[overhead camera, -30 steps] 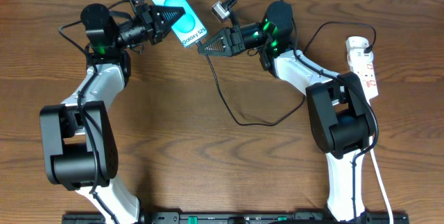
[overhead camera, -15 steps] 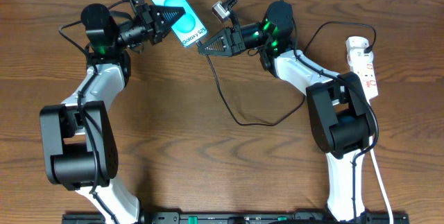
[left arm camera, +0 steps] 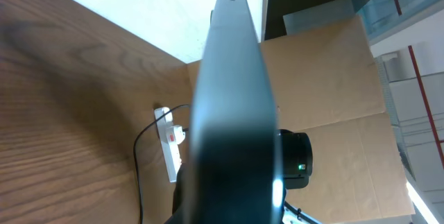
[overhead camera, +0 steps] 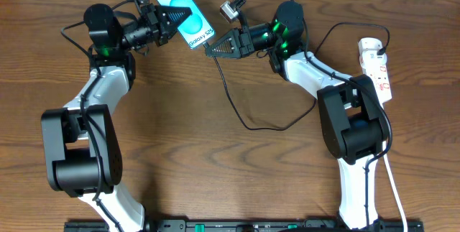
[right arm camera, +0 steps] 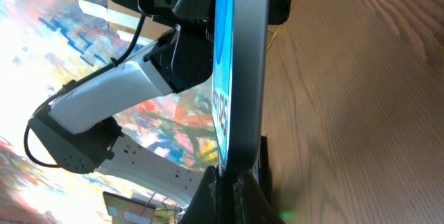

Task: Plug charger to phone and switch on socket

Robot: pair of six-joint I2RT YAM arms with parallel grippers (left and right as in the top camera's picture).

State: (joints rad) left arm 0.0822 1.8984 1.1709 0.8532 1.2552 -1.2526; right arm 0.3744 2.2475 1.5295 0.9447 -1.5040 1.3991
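Phone (overhead camera: 192, 24), clamped in my left gripper (overhead camera: 170, 14) near the table's (overhead camera: 180, 153) far edge, runs diagonally, its lower end pointing right toward my right gripper (overhead camera: 212, 50), which pinches the charger (overhead camera: 233, 106) by its plug tip.

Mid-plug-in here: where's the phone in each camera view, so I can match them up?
Overhead: phone top centre-left, held by the left gripper.
Left wrist: phone edge-on, running down the middle.
Right wrist: phone edge-on, upright, cyan screen facing left.
Shared landmark: the wooden table shows in all three.
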